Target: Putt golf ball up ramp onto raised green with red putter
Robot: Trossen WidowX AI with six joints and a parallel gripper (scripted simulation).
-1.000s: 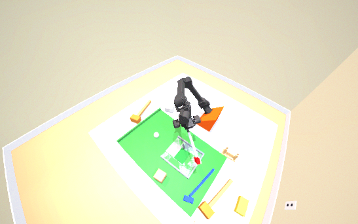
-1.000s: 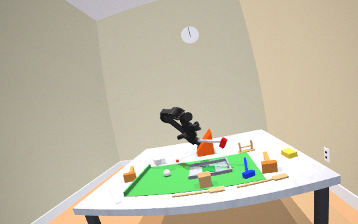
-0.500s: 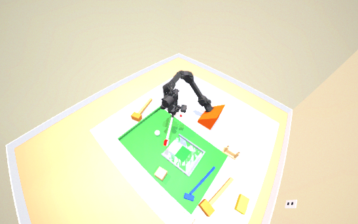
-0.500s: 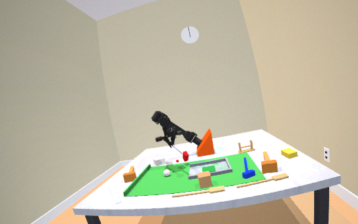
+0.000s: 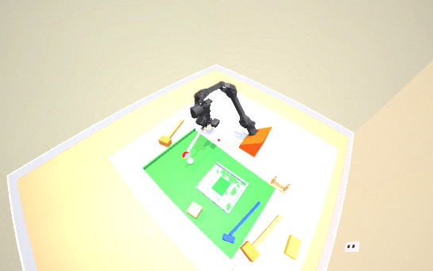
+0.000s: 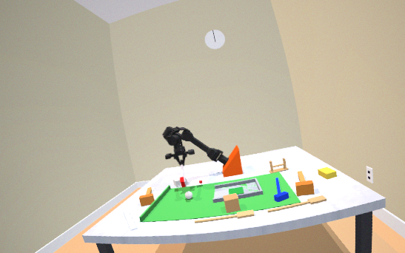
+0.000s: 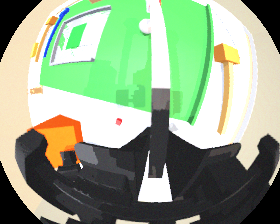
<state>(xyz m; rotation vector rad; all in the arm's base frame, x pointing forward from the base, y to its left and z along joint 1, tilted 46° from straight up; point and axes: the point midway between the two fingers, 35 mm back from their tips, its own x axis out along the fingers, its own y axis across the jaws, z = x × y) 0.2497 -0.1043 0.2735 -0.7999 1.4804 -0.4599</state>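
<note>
My gripper (image 5: 203, 127) (image 6: 181, 163) (image 7: 155, 129) is shut on the red putter, high above the mat's left back edge. The putter's white shaft (image 5: 194, 141) (image 7: 160, 55) slants down from the fingers. Its red head (image 5: 185, 154) (image 6: 183, 181) is close to the ball in the top view; whether it touches the mat is unclear. The white golf ball (image 5: 190, 161) (image 6: 188, 195) (image 7: 145, 26) sits on the green mat (image 5: 165, 170) (image 6: 173, 208). The raised green (image 5: 222, 185) (image 6: 236, 191) (image 7: 76, 36) is a green square inside a grey frame (image 5: 232, 173) (image 6: 243, 196).
A blue putter (image 5: 245, 218) (image 6: 281, 196) and a tan block (image 5: 195, 210) (image 6: 232, 203) are on the mat. An orange wedge (image 5: 256, 142) (image 6: 233, 166) stands by the arm's base. Wooden mallets (image 5: 165, 140) (image 5: 249, 251), a small rack and a yellow block (image 5: 293, 246) lie around the mat.
</note>
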